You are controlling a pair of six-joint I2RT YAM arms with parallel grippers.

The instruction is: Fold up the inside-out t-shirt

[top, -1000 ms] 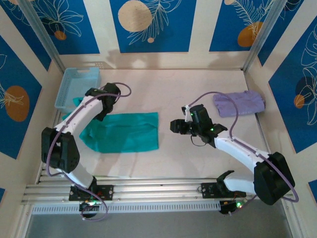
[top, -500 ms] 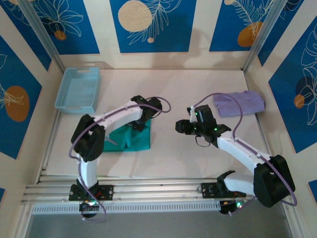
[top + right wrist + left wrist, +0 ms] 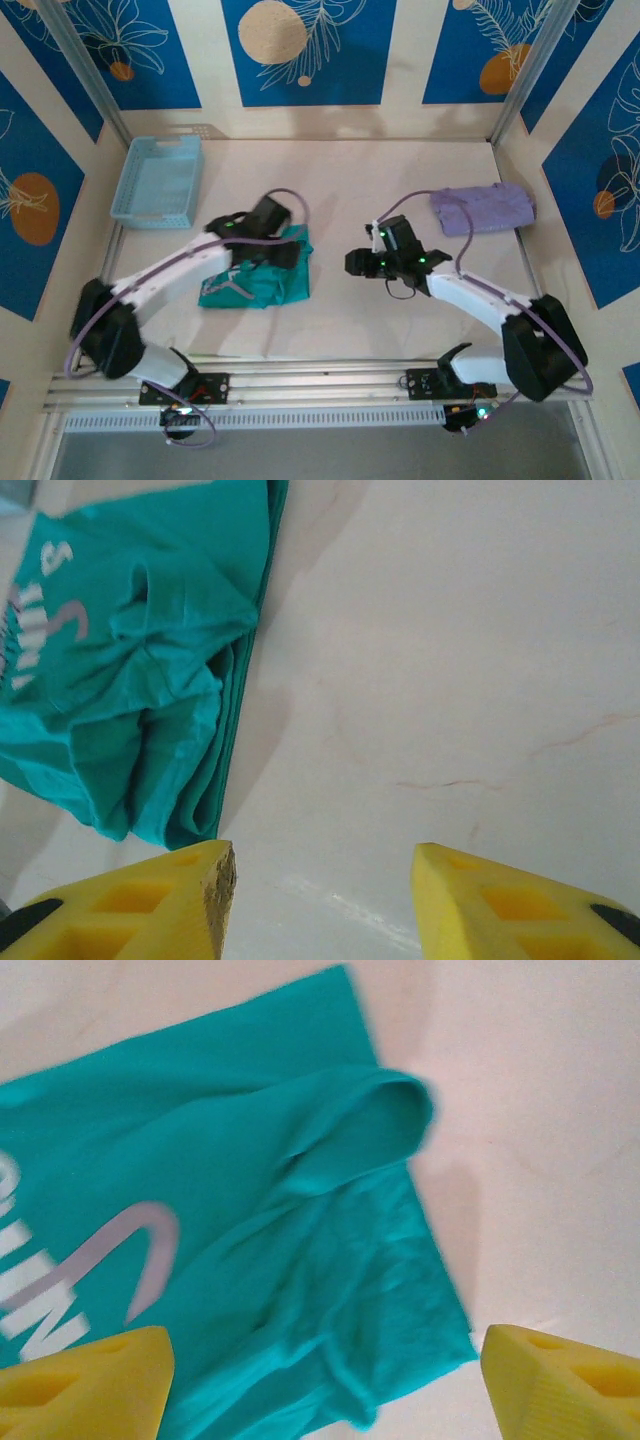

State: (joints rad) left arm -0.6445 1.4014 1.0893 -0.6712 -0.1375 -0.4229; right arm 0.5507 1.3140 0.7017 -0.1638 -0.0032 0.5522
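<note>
The teal-green t-shirt [image 3: 255,281] lies folded into a rumpled bundle left of the table's middle, with pale lettering showing on it [image 3: 90,1260]. My left gripper [image 3: 278,250] hovers over the bundle's right part, open, its yellow fingers [image 3: 85,1380] wide apart above the cloth [image 3: 300,1260] and holding nothing. My right gripper [image 3: 358,262] stands open just right of the shirt. Bare table lies between its yellow fingertips [image 3: 150,900], and the shirt's folded edge [image 3: 150,710] is off to their left.
A pale lavender folded garment [image 3: 483,208] lies at the back right, behind my right arm. A light blue basket [image 3: 158,180] sits at the back left. Bare table [image 3: 330,170] spreads between them and in front of the shirt.
My left arm carried the shirt's left half over to the right, making a smaller bundle, then let go and drew back slightly. My right gripper barely moved.
</note>
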